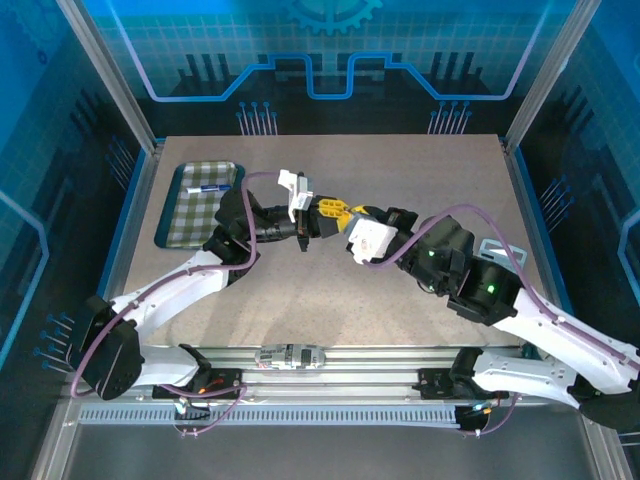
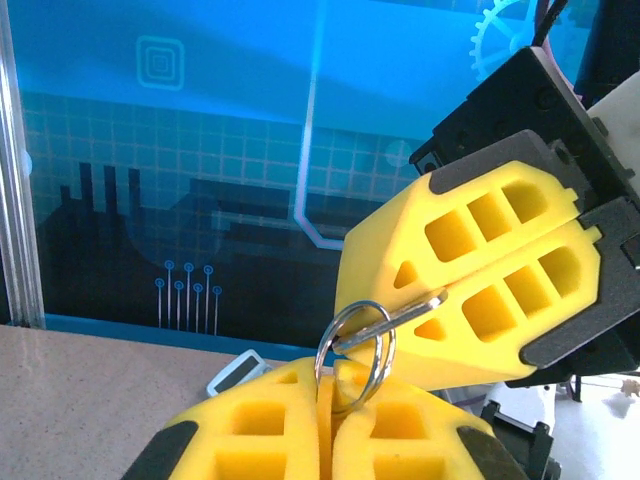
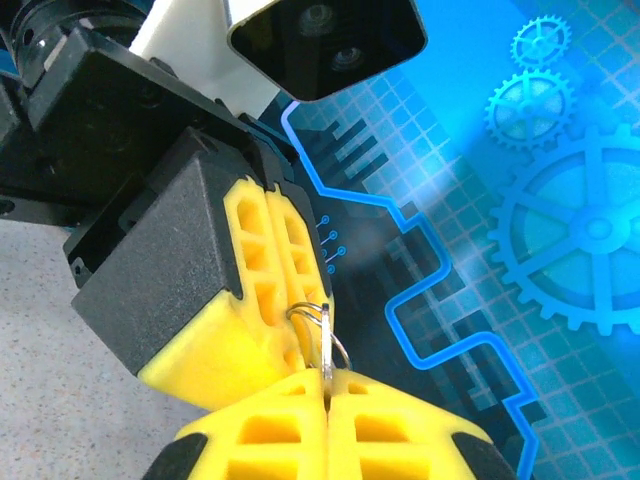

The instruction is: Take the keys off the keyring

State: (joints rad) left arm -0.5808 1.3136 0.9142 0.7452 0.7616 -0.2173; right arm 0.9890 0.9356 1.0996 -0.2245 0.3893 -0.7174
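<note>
Left end effector [image 2: 325,405] clamped shut on the silver keyring [image 2: 356,345]. Right end effector [image 2: 470,275] pinched shut on a flat metal key [image 2: 405,312], which is threaded through the ring. Both are held above the surface [image 1: 400,300], to the right of the checked tray [image 1: 190,215].

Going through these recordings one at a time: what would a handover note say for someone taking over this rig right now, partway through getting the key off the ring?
Left gripper: shut on the keyring, pinching the metal ring's lower edge.
Right gripper: shut on a thin metal piece that passes through the ring. It is probably the key, but its head is hidden between the fingers.
Where: the grippers meet tip to tip above the middle of the table, with the ring held in the air between them.
Done: both grasps are in place.
Left: the piece is threaded on the ring and has to be worked off.
</note>
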